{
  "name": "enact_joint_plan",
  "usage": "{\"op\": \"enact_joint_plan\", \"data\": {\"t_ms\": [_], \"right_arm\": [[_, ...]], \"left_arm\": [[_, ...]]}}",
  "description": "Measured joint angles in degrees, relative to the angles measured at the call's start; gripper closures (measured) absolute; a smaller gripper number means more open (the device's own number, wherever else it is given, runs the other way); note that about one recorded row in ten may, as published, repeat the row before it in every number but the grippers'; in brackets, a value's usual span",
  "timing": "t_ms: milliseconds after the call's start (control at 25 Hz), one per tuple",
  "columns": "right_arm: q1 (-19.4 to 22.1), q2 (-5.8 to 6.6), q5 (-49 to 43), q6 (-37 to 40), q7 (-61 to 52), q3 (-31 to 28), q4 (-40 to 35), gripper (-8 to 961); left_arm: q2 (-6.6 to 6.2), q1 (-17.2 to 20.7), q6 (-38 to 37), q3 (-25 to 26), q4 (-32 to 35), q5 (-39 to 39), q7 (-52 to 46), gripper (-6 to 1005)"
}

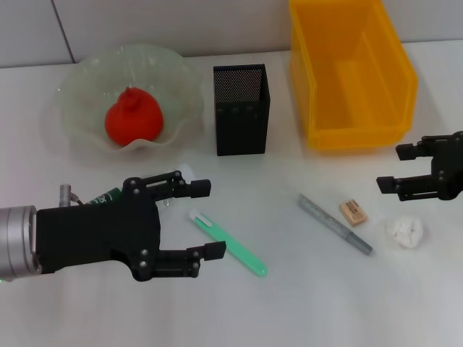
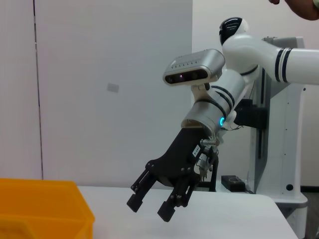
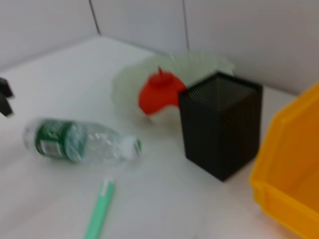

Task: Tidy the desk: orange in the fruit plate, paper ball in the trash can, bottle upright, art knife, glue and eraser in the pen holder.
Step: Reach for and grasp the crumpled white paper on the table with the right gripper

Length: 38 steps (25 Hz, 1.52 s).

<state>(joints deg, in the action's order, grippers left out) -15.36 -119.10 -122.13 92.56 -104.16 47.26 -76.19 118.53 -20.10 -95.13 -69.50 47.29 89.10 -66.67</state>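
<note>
The orange [image 1: 134, 119] lies in the fruit plate [image 1: 79, 90], left of the pen holder [image 1: 241, 110]. The trash can [image 1: 351, 72] stands at the back right. The bottle [image 3: 79, 142] lies on its side, mostly hidden under my left gripper [image 1: 209, 219], which is open above the table's front left. A green stick-shaped tool [image 1: 228, 242] and a grey one [image 1: 335, 224] lie flat; which is the art knife and which the glue I cannot tell. The eraser [image 1: 353, 212] and paper ball [image 1: 406, 231] lie below my right gripper [image 1: 391, 168], which is open.
The left wrist view shows my right gripper [image 2: 149, 209] hovering over the white table beside the trash can's rim [image 2: 40, 199]. A white wall runs behind the table.
</note>
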Motion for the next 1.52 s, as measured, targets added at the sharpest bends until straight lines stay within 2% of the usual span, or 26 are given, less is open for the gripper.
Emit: {"op": "enact_joint_plan", "data": {"t_ms": [280, 600, 880, 1520], "right_arm": [[-2.41, 0.04, -10.56, 3.42, -12.03, 3.59, -7.93, 183], [-6.15, -0.15, -23.59, 7.2, -20.0, 10.27, -6.87, 183], [-6.64, -0.07, -27.09, 6.53, -21.65, 10.97, -6.83, 183], [-7.99, -0.14, -27.37, 3.47, -21.31, 12.29, -2.65, 195]], "left_arm": [[0.14, -0.54, 1.39, 0.07, -1.92, -0.42, 0.6, 186], [0.17, -0.55, 1.97, 0.38, -1.92, -0.65, 0.16, 186], [0.21, -0.89, 2.12, -0.01, -1.99, -1.22, -0.12, 186], [0.29, -1.82, 1.86, -0.54, -2.54, -1.32, 0.08, 186]]}}
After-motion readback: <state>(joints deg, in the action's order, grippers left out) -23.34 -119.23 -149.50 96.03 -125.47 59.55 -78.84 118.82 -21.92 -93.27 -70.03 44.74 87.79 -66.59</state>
